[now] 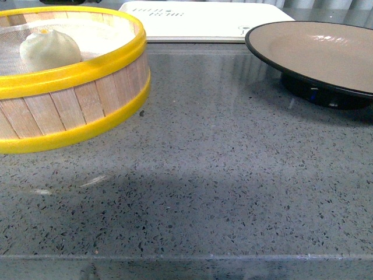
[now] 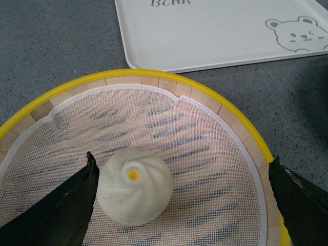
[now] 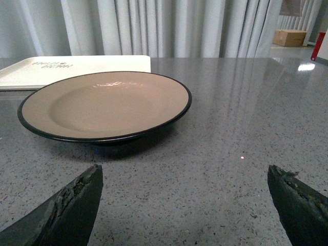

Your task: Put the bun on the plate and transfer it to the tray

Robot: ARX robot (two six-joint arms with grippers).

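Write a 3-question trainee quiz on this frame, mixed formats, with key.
1. True or false: the bun already lies on the plate.
2. In the front view, the tray lies: A) beyond the steamer basket and the plate; B) under the plate; C) inside the steamer basket.
3. Fill in: the left end effector over the steamer basket is ____ (open or shut).

Key:
1. False. The bun lies on the mesh in the steamer basket, and the plate is empty.
2. A.
3. Open, with the bun below its jaws.
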